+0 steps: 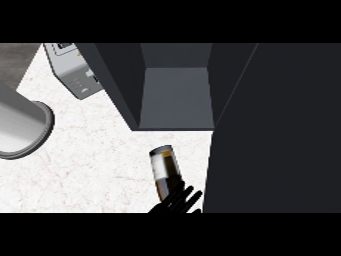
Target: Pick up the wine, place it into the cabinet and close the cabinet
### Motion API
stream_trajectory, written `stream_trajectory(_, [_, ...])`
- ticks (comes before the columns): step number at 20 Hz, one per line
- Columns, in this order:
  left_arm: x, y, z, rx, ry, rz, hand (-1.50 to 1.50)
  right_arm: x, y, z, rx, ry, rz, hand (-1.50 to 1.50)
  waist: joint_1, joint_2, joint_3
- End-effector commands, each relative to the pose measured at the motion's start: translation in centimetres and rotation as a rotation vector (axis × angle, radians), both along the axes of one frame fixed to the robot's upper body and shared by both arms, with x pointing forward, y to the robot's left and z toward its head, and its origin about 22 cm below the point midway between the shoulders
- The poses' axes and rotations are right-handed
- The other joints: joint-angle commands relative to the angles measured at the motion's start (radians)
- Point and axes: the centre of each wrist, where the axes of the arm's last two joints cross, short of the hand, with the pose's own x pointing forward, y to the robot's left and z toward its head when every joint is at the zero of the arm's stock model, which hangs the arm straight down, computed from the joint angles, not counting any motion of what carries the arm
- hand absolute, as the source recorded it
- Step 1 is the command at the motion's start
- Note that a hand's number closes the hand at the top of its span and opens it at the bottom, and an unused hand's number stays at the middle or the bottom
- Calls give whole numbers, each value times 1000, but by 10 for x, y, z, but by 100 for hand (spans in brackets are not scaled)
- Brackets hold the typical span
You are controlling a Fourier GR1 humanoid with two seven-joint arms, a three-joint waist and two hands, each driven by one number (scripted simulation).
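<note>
Down at the view's lower edge, the right hand (179, 201) had its fingers curled round the near end of the wine bottle (163, 167), slightly fanned over the glass. The bottle hung over the white counter (92, 165), just before the open cabinet (177, 95) and beside its dark door (291, 140).

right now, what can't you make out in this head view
- Right hand: mostly cut off by the lower edge; whether it grips the wine bottle is unclear.
- Bottle's near end: hidden behind that hand.
- Left hand: not in view.
- Counter at right: hidden by the open cabinet door.
- Grey appliance: cut off by the top edge.
</note>
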Motion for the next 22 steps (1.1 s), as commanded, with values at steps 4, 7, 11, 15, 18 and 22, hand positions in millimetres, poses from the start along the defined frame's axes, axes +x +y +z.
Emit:
stream_trajectory(4, [7,-12,-6,-22,16,38,-150,-28,-3,14,36,-36,47,-150,1,0,-1])
stream_trajectory(7, [16,3,-13,-25,31,41,-150,-40,0,15,54,-43,44,-150,-2,-1,-1])
stream_trajectory(11, [22,-3,-6,-55,48,7,-150,-36,5,11,13,-22,46,-150,0,0,-1])
stream_trajectory(15, [51,-6,8,-58,104,9,150,-27,1,13,41,-42,38,-150,-2,0,-1])
stream_trajectory(18, [15,-6,-13,-25,171,1,150,-30,-1,13,26,-29,42,-150,0,-1,-1])
stream_trajectory(22, [47,10,-8,58,154,-39,150,-28,0,9,43,-24,28,-150,-3,-1,0])
